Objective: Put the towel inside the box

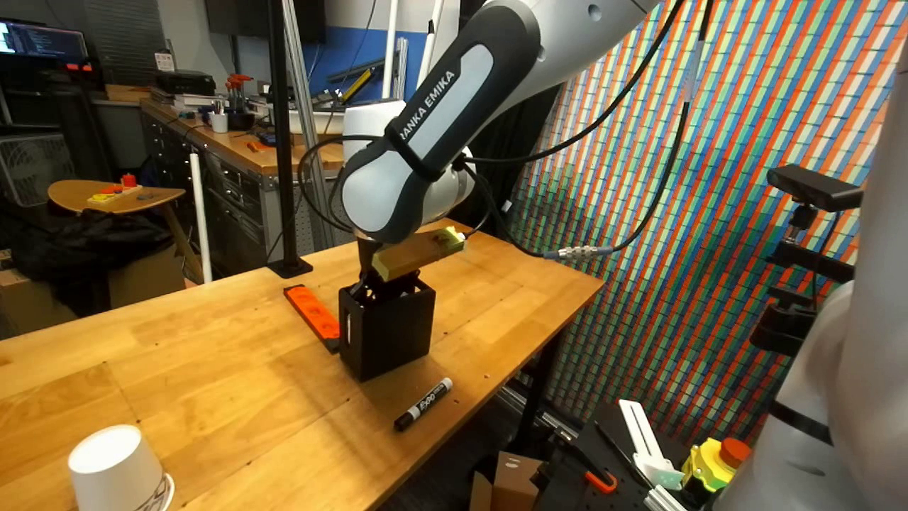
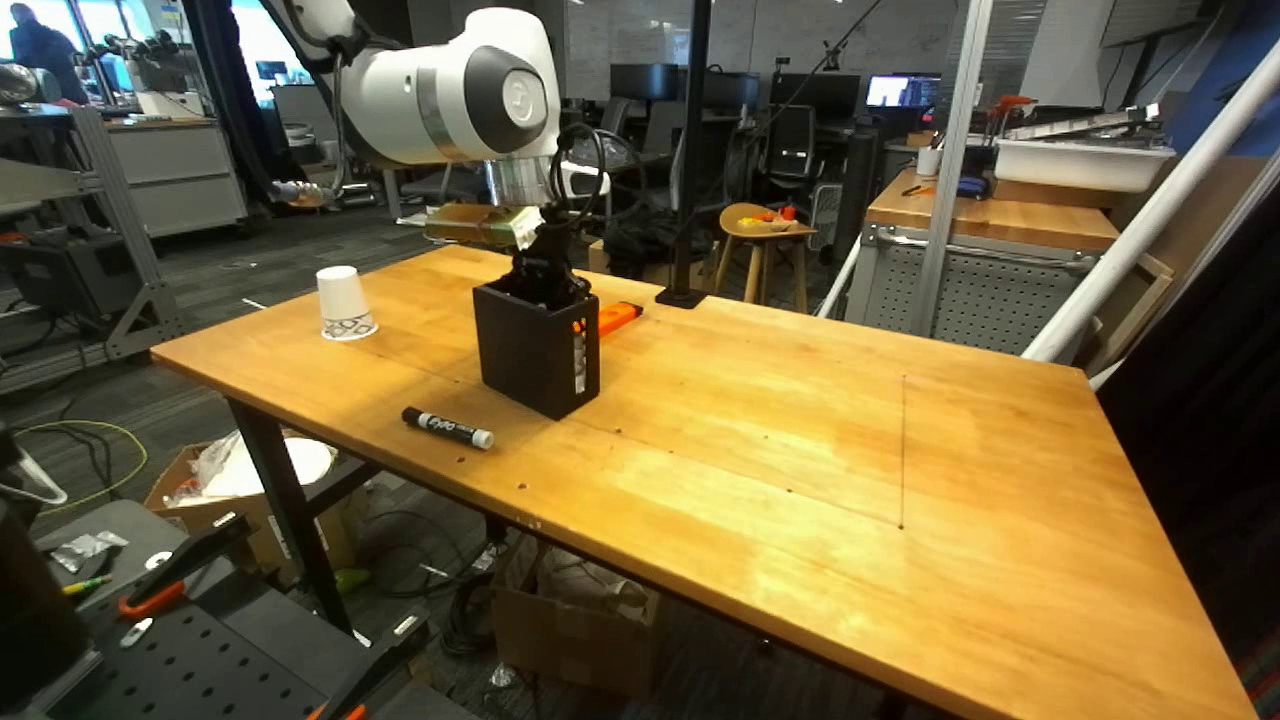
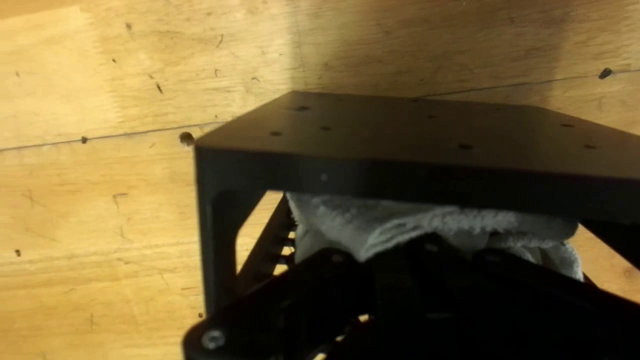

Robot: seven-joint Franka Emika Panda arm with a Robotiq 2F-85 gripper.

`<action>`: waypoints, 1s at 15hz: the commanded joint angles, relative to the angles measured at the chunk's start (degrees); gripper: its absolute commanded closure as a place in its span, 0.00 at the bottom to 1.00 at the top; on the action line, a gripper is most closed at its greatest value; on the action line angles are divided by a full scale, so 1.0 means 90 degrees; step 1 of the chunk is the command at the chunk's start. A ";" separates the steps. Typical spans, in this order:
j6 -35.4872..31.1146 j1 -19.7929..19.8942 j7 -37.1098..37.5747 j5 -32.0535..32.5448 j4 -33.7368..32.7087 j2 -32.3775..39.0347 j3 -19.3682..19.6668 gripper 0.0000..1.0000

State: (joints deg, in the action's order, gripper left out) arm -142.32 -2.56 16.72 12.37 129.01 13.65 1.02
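The black box (image 1: pixel 394 330) stands upright on the wooden table, and the box (image 2: pixel 530 350) has an open top. My gripper (image 1: pixel 386 287) points down into it, its lower part below the rim in both exterior views. From the wrist view, the white towel (image 3: pixel 345 220) lies bunched within the box walls, with folds around the fingers (image 3: pixel 430 247). The dark fingers of the gripper (image 3: pixel 395 255) sit close together and look shut against the cloth. Their tips are too dark and hidden to tell whether cloth is pinched between them. A pale strip shows through the box's side slot.
An orange-red block (image 1: pixel 312 317) lies close beside the box. A black marker (image 2: pixel 447 428) rests near the table edge. A white paper cup (image 2: pixel 343 300) stands upside down on the table. A black post (image 2: pixel 690 160) rises at the table's border.
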 commanded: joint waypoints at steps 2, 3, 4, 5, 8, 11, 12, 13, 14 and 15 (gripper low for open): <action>0.0069 -0.0221 0.0138 0.0566 0.0081 -0.0408 0.0114 0.97; 0.0079 -0.0238 0.0171 0.0668 0.0095 -0.0463 0.0107 0.97; 0.0086 -0.0254 0.0196 0.0753 0.0120 -0.0535 0.0092 0.97; 0.0095 -0.0271 0.0233 0.0841 0.0144 -0.0599 0.0079 0.97; 0.0101 -0.0304 0.0337 0.1055 0.0219 -0.0762 0.0045 0.97; 0.0117 -0.0315 0.0420 0.1260 0.0297 -0.0906 0.0026 0.97; 0.0116 -0.0310 0.0441 0.1336 0.0325 -0.0950 0.0021 0.97; 0.0123 -0.0302 0.0454 0.1403 0.0347 -0.0996 0.0018 0.97; 0.0124 -0.0288 0.0448 0.1448 0.0376 -0.1057 0.0011 0.97; 0.0139 -0.0283 0.0479 0.1537 0.0399 -0.1111 0.0007 0.97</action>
State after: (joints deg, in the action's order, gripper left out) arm -141.99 -4.83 19.51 23.68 130.97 6.94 1.01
